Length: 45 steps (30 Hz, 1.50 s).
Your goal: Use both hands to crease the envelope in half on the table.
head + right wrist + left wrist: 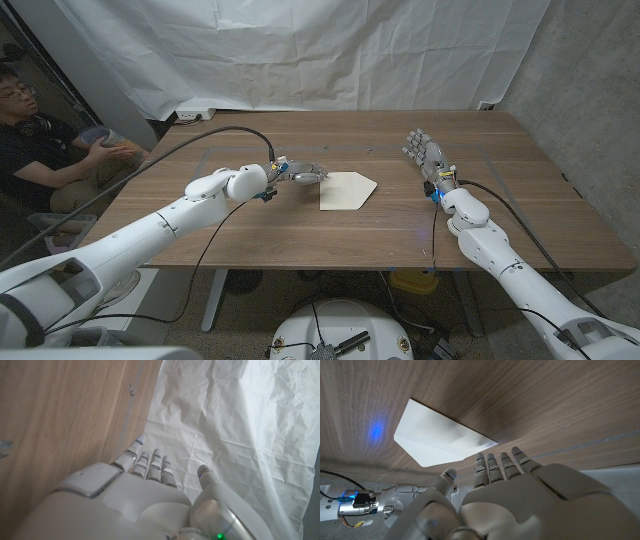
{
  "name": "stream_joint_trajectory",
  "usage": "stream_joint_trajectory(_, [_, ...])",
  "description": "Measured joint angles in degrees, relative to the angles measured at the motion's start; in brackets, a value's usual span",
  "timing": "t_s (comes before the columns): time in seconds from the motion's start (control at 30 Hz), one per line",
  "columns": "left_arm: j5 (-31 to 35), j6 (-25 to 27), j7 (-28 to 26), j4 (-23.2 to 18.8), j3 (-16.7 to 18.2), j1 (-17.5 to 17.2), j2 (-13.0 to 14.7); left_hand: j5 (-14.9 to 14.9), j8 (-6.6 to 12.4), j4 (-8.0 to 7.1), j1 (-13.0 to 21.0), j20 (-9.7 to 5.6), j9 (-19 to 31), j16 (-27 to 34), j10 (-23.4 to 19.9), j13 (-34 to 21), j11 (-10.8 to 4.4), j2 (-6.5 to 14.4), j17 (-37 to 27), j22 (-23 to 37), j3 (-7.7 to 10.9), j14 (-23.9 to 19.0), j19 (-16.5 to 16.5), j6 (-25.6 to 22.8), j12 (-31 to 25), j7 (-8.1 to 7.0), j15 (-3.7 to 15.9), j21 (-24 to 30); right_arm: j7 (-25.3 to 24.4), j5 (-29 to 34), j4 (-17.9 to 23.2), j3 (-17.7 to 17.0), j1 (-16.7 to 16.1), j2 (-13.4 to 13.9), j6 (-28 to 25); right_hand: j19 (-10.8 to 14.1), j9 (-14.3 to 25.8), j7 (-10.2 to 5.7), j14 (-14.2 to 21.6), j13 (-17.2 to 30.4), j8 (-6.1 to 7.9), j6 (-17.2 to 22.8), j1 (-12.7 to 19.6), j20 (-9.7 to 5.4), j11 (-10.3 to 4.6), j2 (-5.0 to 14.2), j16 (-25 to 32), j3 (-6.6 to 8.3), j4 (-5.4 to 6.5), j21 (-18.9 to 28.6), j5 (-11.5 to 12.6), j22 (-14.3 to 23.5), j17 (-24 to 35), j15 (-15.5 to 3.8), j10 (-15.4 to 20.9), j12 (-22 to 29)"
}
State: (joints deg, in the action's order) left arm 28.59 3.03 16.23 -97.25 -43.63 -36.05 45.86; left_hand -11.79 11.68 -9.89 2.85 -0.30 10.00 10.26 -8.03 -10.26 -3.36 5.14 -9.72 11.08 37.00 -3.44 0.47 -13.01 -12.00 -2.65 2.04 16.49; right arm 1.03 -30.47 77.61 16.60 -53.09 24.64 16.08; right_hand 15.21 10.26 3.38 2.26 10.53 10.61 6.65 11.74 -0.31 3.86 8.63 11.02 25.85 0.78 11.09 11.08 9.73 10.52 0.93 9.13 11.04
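Note:
A cream envelope (346,190) lies on the wooden table (300,235) near its middle, its pointed flap toward my right side. In the left wrist view the envelope (440,435) shows a faint fold line across it. My left hand (303,176) hovers just left of the envelope's far-left corner, fingers apart and holding nothing; its fingertips (502,460) end just short of the paper's edge. My right hand (424,153) stands off to the right of the envelope, fingers spread upward and empty, well apart from it. The right hand (150,490) shows against the white backdrop.
A white cloth backdrop (300,50) hangs behind the table. A person (40,140) sits at the far left holding a bowl. A white power strip (190,115) lies at the table's back left edge. Cables run along both arms.

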Motion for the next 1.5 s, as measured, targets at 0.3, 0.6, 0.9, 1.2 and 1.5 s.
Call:
stream_joint_trajectory(0.3, [1.7,0.2,1.3,0.5,-0.6,0.4,-0.8,0.0,-0.31,-0.24,-0.4,0.0,0.0,-0.1,-0.4,0.0,-0.1,-0.4,0.0,0.0,-0.24,0.0,0.0,-0.9,0.0,0.39,0.0,0.0,0.0,0.0,0.5,-0.1,-0.5,0.1,0.0,0.0,0.0,0.0,0.0,0.0,0.0,0.0,0.0,0.0,0.0,0.0,0.0,0.0,0.0,0.0,0.0,0.0,0.0,0.0,0.0,0.0])
stream_joint_trajectory(0.6, [2.9,0.7,2.5,0.6,-0.8,0.6,-1.3,0.0,-0.31,-0.47,-1.0,0.0,0.0,-0.1,-1.4,0.0,-0.12,-0.4,0.0,0.0,-0.48,0.0,0.0,-2.1,0.0,0.62,-0.01,0.0,-0.5,-0.1,1.8,-0.2,-1.3,0.6,-0.7,0.6,0.0,0.01,0.5,0.0,0.0,0.0,0.0,0.63,0.43,0.0,0.2,-0.16,-0.16,0.4,0.0,0.0,0.0,0.51,0.4,0.0])
stream_joint_trajectory(0.9, [4.0,1.5,4.0,0.7,-1.2,1.0,-2.0,0.0,-0.39,-0.63,-1.3,0.0,0.0,-0.1,-1.6,0.0,-0.31,-0.7,0.0,0.0,-0.63,0.0,0.0,-2.6,0.0,0.52,-0.01,0.0,-0.8,-0.3,4.4,0.0,-2.3,1.7,-2.8,2.5,0.0,0.84,2.5,0.0,0.22,0.8,0.0,2.02,1.34,0.0,0.9,-0.33,0.01,0.8,0.0,0.0,0.0,2.03,2.0,0.4])
stream_joint_trajectory(1.2, [4.7,2.1,4.9,0.9,-1.4,1.4,-2.6,0.0,-0.53,-0.63,-2.1,0.0,0.0,-0.1,-1.5,0.0,-0.32,-0.4,-0.3,0.0,-0.63,0.0,0.0,-2.7,0.1,0.61,-0.01,0.0,-1.0,-0.6,7.8,0.3,-3.2,3.4,-7.3,4.6,0.0,2.06,4.8,0.0,0.43,2.1,0.0,3.11,3.0,0.0,0.9,-0.48,0.17,1.4,0.0,0.0,0.0,3.68,3.6,0.7])
stream_joint_trajectory(1.5, [5.2,2.3,5.7,1.4,-1.6,1.7,-3.2,0.0,-0.63,-0.87,-2.1,0.0,0.0,-0.1,-1.5,0.0,-0.32,-0.5,-0.3,0.1,-0.87,0.0,0.0,-2.6,0.1,0.61,-0.01,-0.2,-1.5,-0.7,12.4,0.7,-4.1,6.0,-13.2,7.6,0.0,4.09,7.9,0.0,1.06,4.7,-0.6,4.93,4.51,-0.61,1.3,-0.72,0.41,2.1,-0.2,0.0,0.0,5.41,6.4,1.3])
